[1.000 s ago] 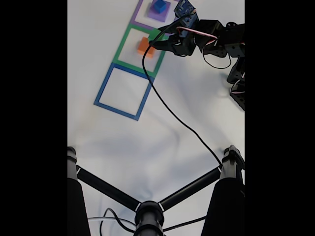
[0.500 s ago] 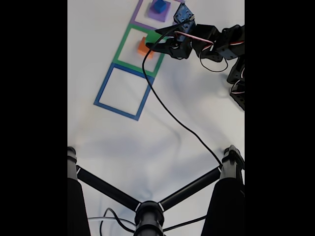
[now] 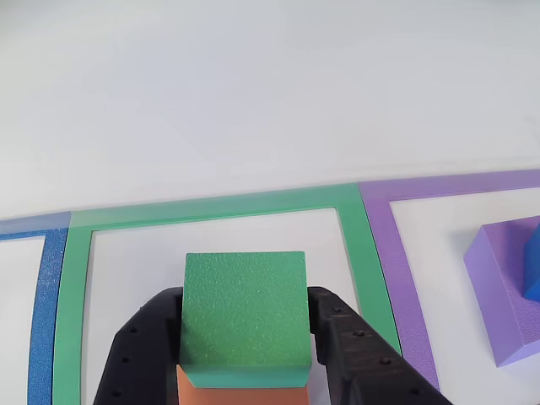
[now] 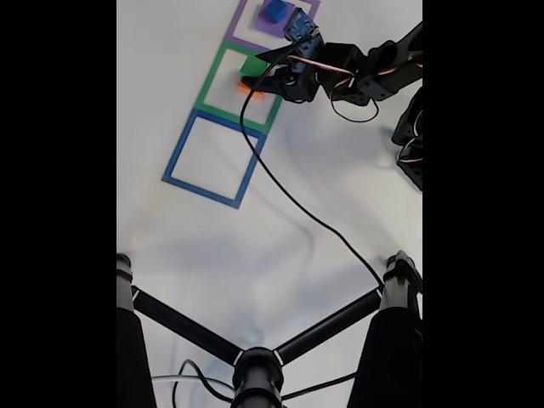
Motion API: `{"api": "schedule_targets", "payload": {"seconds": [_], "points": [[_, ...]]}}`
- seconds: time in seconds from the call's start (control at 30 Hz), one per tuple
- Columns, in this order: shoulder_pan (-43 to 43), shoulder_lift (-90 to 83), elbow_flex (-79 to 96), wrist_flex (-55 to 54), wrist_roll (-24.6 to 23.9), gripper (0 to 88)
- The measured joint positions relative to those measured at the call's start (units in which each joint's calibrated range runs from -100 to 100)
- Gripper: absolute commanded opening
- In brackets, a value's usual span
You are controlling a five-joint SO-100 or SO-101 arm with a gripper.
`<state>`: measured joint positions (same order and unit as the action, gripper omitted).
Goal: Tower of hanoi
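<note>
In the other view, a green block [image 3: 245,308] rests on top of an orange block [image 3: 240,396] inside the green tape square. My gripper [image 3: 245,297] is shut on the green block, with a black finger pressed against each side. At the right edge lies the purple slab [image 3: 498,287] with a corner of the blue cube [image 3: 533,274] on it. In the fixed view, the gripper [image 4: 253,75] reaches in from the right over the green block [image 4: 251,65]. A sliver of the orange block [image 4: 245,85] shows below it. The blue cube [image 4: 274,10] sits on the purple slab [image 4: 270,24].
Three tape squares lie in a row on the white table: purple [image 4: 234,34], green [image 4: 208,85] and blue [image 4: 180,153]. The arm's black cable [image 4: 289,195] trails across the table. A black tripod [image 4: 255,365] stands at the bottom.
In the fixed view the gripper has moved left, over the orange block. The green block now shows on top of the orange one.
</note>
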<state>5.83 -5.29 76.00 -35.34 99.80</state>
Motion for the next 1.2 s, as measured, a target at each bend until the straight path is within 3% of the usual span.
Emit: {"api": "schedule_targets", "payload": {"seconds": [0.27, 0.53, 0.63, 0.87, 1.2], "points": [[0.0, 0.67, 0.52, -1.03, -0.39, 33.0], [0.0, -6.21, 1.2, 3.24, -0.2, 34.3], [1.07, -13.85, -0.77, 12.58, 0.2, 33.8], [3.98, -30.65, -15.48, 46.54, 0.2, 32.4], [10.3, -35.68, -39.57, 85.95, 0.2, 28.1]]}}
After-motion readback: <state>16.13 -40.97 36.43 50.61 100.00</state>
